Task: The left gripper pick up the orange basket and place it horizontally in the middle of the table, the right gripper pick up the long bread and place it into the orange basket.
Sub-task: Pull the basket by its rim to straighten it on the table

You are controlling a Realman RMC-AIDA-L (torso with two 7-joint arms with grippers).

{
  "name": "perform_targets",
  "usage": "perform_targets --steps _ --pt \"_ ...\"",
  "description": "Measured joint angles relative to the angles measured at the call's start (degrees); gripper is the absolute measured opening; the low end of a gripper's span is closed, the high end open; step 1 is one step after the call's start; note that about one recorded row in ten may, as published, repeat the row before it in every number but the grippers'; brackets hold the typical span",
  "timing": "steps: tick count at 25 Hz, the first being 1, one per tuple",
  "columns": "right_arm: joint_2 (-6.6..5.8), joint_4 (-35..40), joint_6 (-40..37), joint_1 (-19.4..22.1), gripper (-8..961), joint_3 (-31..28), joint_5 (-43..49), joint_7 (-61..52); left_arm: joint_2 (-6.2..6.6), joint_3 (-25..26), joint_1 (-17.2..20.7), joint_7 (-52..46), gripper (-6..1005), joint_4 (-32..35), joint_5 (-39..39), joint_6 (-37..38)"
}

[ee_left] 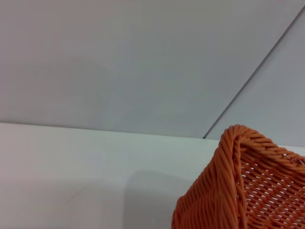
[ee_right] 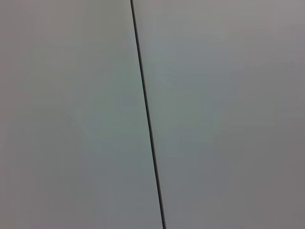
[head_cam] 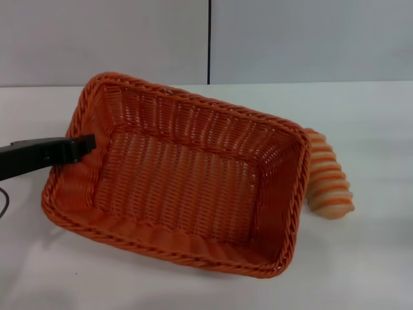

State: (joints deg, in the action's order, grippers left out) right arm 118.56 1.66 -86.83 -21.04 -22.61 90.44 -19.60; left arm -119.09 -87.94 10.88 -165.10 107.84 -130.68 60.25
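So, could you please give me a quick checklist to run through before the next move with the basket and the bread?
1. Left pincer at the left short rim of the orange basket: ok.
2. Grip firm on the rim: cannot tell.
3. Basket lying horizontally on the table: not ok, it sits skewed.
4. Basket empty, ready for the bread: ok.
5. Long bread clear of the basket: not ok, it sits right against the right end, partly hidden.
6. Right pincer near the bread: not ok, out of view.
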Motion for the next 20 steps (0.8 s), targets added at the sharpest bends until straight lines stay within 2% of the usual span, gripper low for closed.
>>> perform_targets --steps 14,20 --pt "0.2 0.0 0.0 0.5 464 -0.1 0.0 0.0 0.57 -1.3 0.3 0.2 266 -1.6 0.8 -4.2" --pt "0.25 0.0 0.0 0.7 462 -0.2 0.0 0.0 0.81 0.6 -1.2 0.2 292 -2.8 1.0 -3.1"
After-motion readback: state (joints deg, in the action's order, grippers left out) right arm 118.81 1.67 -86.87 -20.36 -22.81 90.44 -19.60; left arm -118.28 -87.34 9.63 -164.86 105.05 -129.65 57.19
